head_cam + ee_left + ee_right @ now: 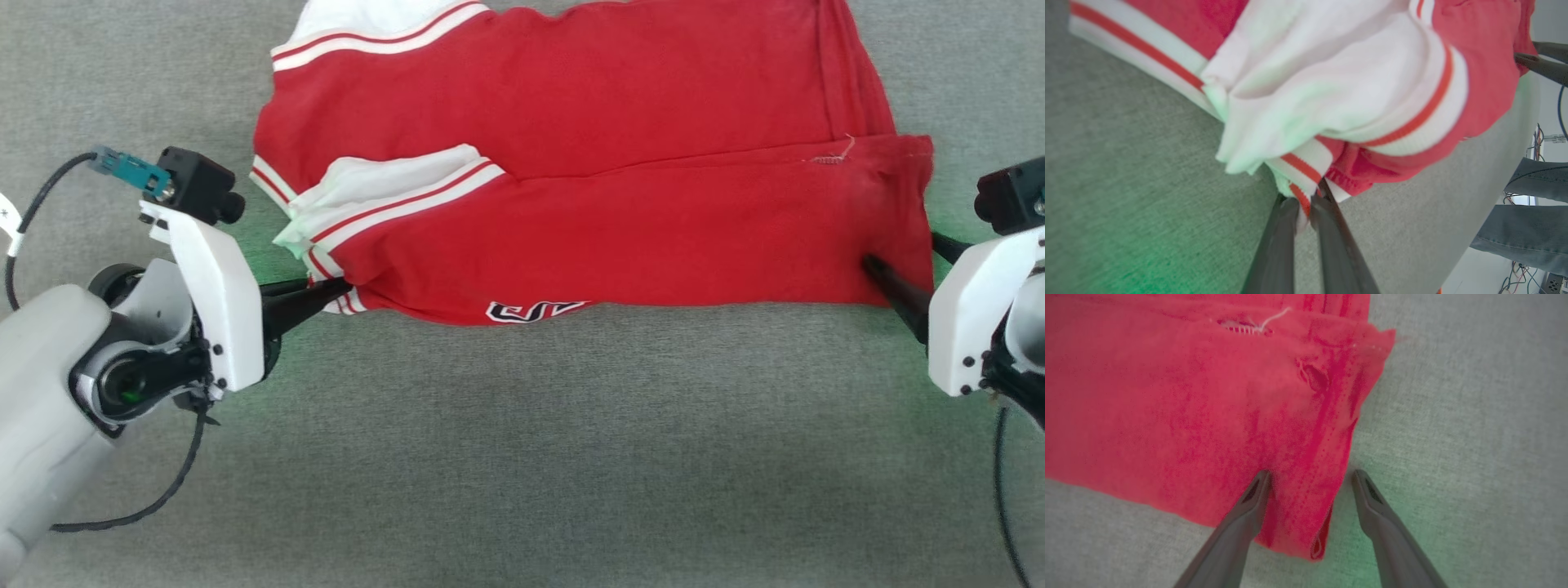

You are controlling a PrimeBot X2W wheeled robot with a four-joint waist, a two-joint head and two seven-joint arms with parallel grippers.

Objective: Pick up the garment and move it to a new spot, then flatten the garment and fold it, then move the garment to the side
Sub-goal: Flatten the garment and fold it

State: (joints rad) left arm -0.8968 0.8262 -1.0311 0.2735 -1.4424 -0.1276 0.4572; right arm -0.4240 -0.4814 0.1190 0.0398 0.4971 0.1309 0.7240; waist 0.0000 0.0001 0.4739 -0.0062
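The garment (pixel 612 188), a red jersey with white panels and red-and-white striped trim, lies folded lengthwise on the grey table; part of its lettering (pixel 535 310) peeks out at the near edge. My left gripper (pixel 339 287) is shut on the striped trim at the near left corner, and the left wrist view shows that trim (pixel 1306 171) pinched between the tips of this gripper (pixel 1302 200). My right gripper (pixel 902 251) is open at the near right corner. In the right wrist view this gripper (pixel 1310 473) straddles the red hem (pixel 1306 428), one finger on the cloth and one on the table.
Grey fabric-covered table (pixel 522 457) stretches bare toward me. In the left wrist view the table's edge runs down the right side, with a person's legs in jeans (pixel 1527 204) and loose cables beyond it. My right gripper's fingers (pixel 1535 61) show at the top right there.
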